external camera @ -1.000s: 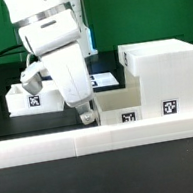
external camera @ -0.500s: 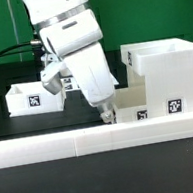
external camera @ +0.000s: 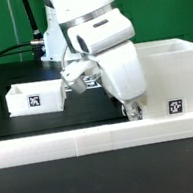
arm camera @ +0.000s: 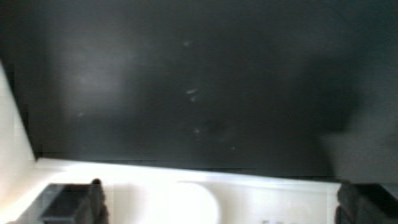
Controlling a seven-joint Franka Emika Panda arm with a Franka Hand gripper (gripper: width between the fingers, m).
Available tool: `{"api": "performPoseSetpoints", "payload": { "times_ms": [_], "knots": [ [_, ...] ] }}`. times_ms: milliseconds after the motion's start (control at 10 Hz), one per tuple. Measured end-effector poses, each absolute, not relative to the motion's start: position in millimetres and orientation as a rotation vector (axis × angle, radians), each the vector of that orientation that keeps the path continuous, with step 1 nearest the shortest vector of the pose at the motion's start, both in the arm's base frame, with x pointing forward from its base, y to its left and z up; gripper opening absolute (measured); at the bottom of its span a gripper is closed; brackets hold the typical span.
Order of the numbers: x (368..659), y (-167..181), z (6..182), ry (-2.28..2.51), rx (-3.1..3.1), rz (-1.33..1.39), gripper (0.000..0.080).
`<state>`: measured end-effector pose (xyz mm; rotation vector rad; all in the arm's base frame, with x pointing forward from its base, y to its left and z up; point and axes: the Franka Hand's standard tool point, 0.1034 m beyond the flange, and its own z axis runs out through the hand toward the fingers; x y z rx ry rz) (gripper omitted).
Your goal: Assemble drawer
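Note:
The drawer's big white housing (external camera: 173,67) stands at the exterior view's right. One small open-topped box (external camera: 32,98) with a tag sits at the left. The housing's drawer sticks out low at its left side, mostly hidden by the arm. My gripper (external camera: 134,111) hangs down over that drawer's left part. In the wrist view my gripper (arm camera: 219,203) is open, its dark fingers (arm camera: 73,204) wide apart with a white part of the drawer (arm camera: 231,195) between them. I cannot tell whether they touch it.
A long low white rail (external camera: 91,139) runs along the front of the black table (external camera: 18,125). The marker board (external camera: 90,82) shows partly behind my arm. A green wall stands at the back.
My arm has moved steadily toward the exterior view's right, from between the left box and the housing to the housing's left side, pushing the drawer in.

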<state>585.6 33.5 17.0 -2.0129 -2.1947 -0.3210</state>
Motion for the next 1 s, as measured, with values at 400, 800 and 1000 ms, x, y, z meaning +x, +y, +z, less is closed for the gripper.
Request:
{"api": "performPoseSetpoints", "payload": {
  "times_ms": [400,800,1000],
  "knots": [
    [586,21,15.4,-2.163,-2.064,-0.260,0.0649],
    [581,-42,24.9,-2.129,-2.121,-0.235,0.0649],
    [573,-58,36.0,-2.080,-2.218,-0.240,0.0649]
  ]
}}
